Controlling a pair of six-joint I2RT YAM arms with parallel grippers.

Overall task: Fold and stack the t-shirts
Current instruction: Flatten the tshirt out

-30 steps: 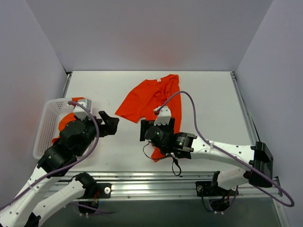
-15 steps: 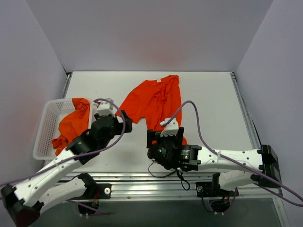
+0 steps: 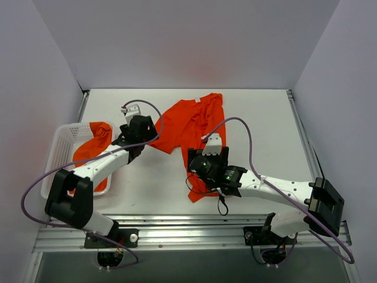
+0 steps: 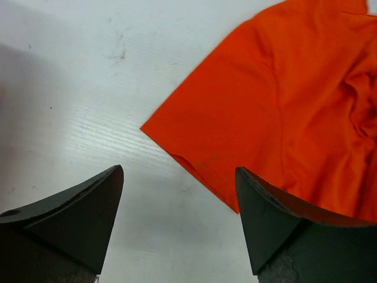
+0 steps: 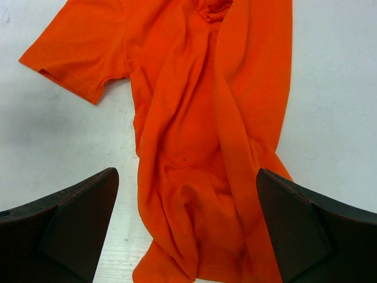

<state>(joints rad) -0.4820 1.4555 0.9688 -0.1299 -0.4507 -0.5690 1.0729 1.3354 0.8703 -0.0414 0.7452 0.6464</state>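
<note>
T-shirt point(image 3: 189, 125) is stretching lengthwise away from right gripper point(image 5: 187, 172); left gripper point(image 4: 179, 169) is hovering beside its sleeve; both jaws gaping, empty.

Top external: fixed high at the near side, looking down and forward over the whole table point(image 3: 265, 130); farthest. Left wrist: close, facing down on one sleeve point(image 4: 235, 130) of the spread t-shirt point(image 3: 191, 121). Right wrist: close, facing down along its rumpled body. All three share that t-shirt.
</note>
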